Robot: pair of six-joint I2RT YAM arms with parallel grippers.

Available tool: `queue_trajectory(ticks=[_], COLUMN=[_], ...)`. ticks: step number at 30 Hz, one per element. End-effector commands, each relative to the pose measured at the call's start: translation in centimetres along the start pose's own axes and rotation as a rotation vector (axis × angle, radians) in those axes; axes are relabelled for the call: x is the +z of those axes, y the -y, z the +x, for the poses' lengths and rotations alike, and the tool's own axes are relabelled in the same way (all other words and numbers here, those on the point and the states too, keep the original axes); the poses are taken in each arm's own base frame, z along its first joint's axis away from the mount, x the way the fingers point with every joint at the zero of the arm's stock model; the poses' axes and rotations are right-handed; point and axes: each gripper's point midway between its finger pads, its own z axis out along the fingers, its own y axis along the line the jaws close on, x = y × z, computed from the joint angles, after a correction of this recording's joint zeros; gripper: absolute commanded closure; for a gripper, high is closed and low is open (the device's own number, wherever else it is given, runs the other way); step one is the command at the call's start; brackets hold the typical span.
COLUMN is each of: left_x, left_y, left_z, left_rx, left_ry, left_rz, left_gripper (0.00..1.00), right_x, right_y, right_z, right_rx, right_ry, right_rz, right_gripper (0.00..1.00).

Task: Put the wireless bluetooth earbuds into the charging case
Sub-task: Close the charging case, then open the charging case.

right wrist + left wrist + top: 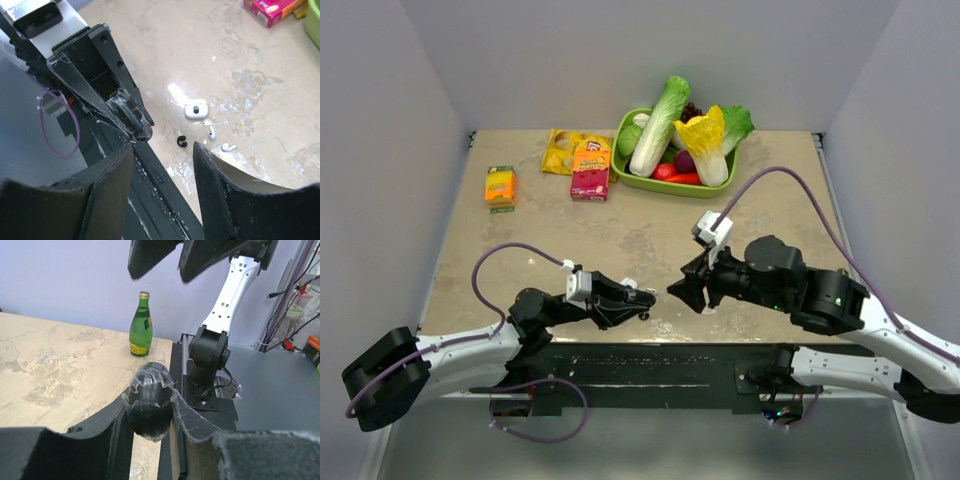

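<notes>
The white charging case lies on the beige table, just beyond my left gripper's tip; in the top view the case shows as a small white spot. Two tiny white earbuds lie loose beside it. My left gripper is shut on a black oval object wrapped in clear tape. My right gripper hovers open above the table's near edge, high above the earbuds, nothing between its fingers.
A small black C-shaped piece lies near the earbuds. A green bottle stands by the table edge. At the back are a green tray of vegetables, a pink box, an orange box and a yellow bag.
</notes>
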Motion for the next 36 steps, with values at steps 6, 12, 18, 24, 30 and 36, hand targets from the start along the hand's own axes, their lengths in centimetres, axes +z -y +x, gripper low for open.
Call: queue_trajectory(ticks=[6,12,18,24,30,36], left_x=[-0.6,-2.0,-2.0,-1.2,-0.8,-0.6], left_y=[-0.7,-1.5,-1.4,-1.1,-0.8,-0.7], left_z=[-2.6,-2.3,-1.8,-1.5,-1.2,-1.2], left_rx=[0.042,0.006,-0.011,-0.015,-0.029,-0.033], left_ry=[0.114,0.136,0.120,0.101,0.091,0.086], left_rz=[-0.071,-0.152,-0.143,-0.106,-0.081,-0.071], left_gripper=[1.00,1.00,1.00,1.00,1.00,1.00], right_x=[0.7,2.7,1.7,2.9,4.3,5.1], right_y=[3.6,0.5,-2.9,-4.2,-4.3,-4.5], right_z=[0.9,2.4,0.4,0.8,1.3,1.8], right_rx=[0.069,0.098,0.048,0.029,0.031,0.034], right_ry=[0.067,0.104,0.138,0.086,0.038,0.009], right_rz=[0.196,0.002,-0.188,-0.253,-0.249,-0.255], right_gripper=[0.43,0.47,0.50,0.63,0.74,0.85])
